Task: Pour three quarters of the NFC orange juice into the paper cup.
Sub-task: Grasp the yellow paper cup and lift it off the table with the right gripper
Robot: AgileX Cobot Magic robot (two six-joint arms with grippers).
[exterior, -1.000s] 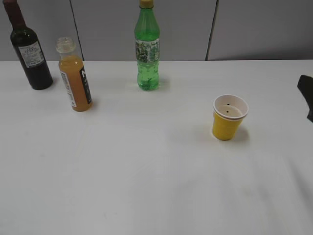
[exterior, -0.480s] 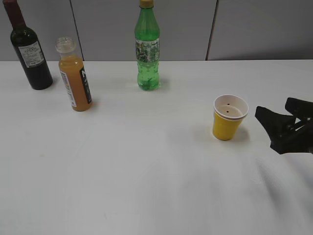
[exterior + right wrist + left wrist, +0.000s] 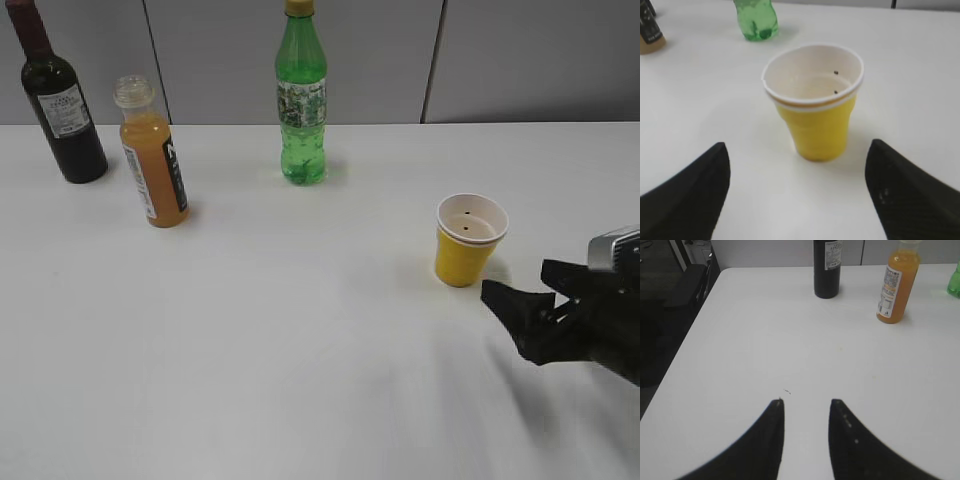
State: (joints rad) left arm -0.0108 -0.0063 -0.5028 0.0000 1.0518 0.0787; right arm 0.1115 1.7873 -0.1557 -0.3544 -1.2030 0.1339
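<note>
The NFC orange juice (image 3: 153,165) stands upright and capless at the back left of the white table, and shows in the left wrist view (image 3: 897,285). The yellow paper cup (image 3: 467,242) stands upright right of centre; it looks empty in the right wrist view (image 3: 815,107). My right gripper (image 3: 522,298) is open and empty, just right and in front of the cup, with the cup between the lines of its fingers (image 3: 797,150) but ahead of the tips. My left gripper (image 3: 806,402) is partly open and empty over bare table, well short of the juice; it is out of the exterior view.
A dark wine bottle (image 3: 60,100) stands at the back left beside the juice, also in the left wrist view (image 3: 827,267). A taller green bottle (image 3: 301,100) stands at the back centre. The table's left edge (image 3: 695,320) drops to a dark floor.
My right gripper has come in from the right edge, moving left and down toward the cup. The bottles and cup have not moved.
</note>
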